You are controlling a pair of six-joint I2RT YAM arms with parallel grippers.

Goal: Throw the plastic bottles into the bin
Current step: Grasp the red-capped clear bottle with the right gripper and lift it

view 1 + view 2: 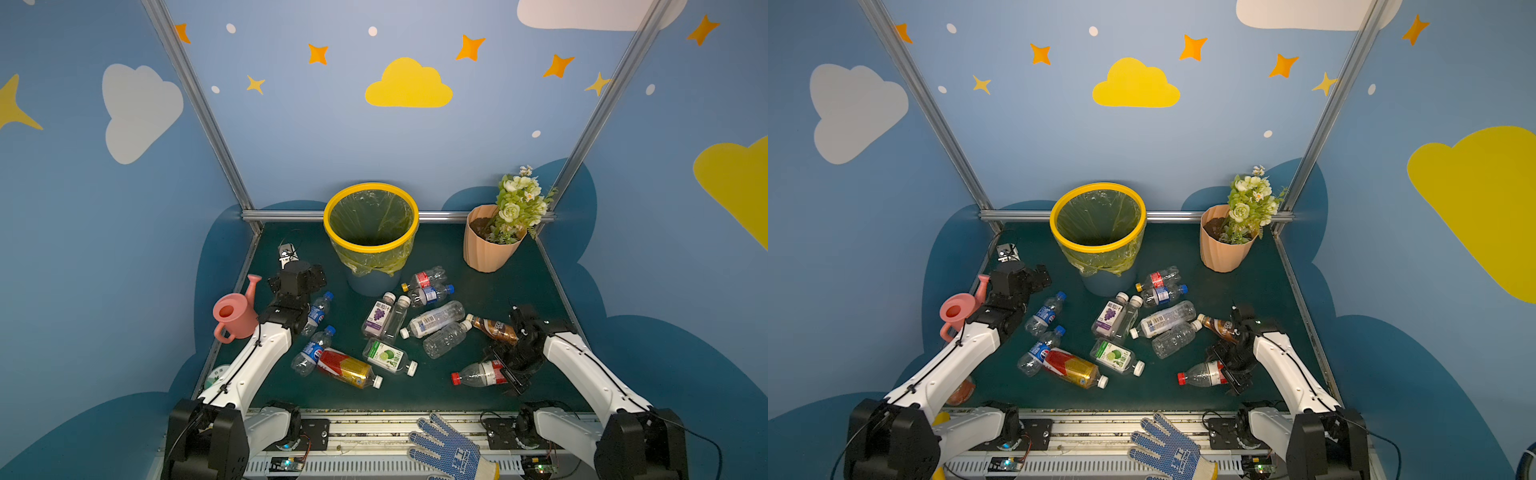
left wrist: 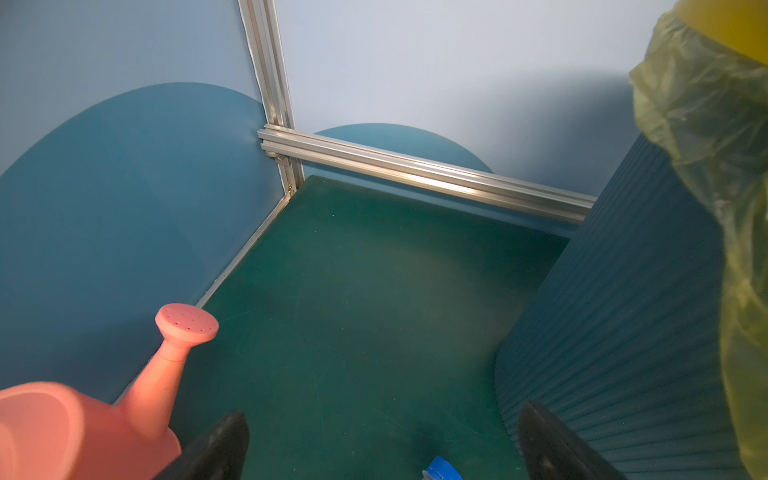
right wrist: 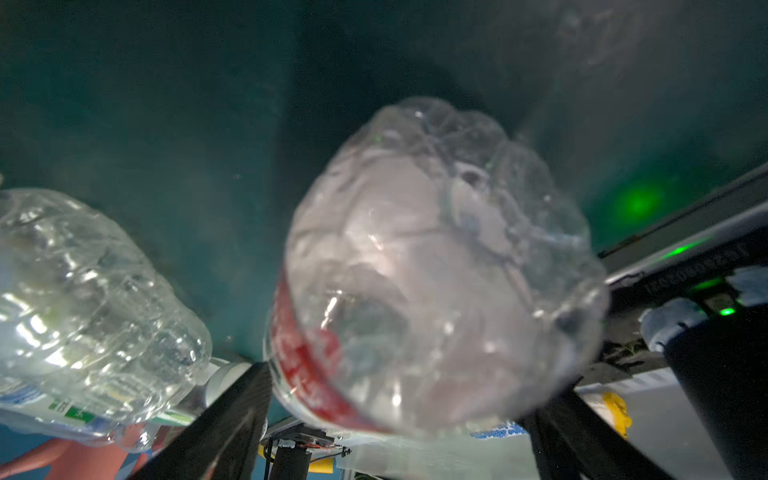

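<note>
The red-capped bottle [image 1: 478, 374] lies on its side at the near right of the green mat [image 1: 449, 399]. Its long axis runs left to right, with the cap pointing left in both top views. Its base sits between the wide-set jaws of the right gripper [image 1: 508, 371]; whether they pinch it I cannot tell. Other plastic bottles [image 1: 434, 320] lie scattered mid-mat. Blue cloud-and-star walls [image 1: 415, 145] enclose it. The bin [image 1: 371, 188] at the back holds its yellow liner [image 1: 370, 216]. The left gripper [image 2: 382, 413] gapes empty near it.

White arm links [image 1: 266, 353], black wrist joints [image 1: 297, 280], black shoulder housings [image 1: 212, 436].

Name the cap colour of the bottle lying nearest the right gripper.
Red; the cap shows best in a top view.
</note>
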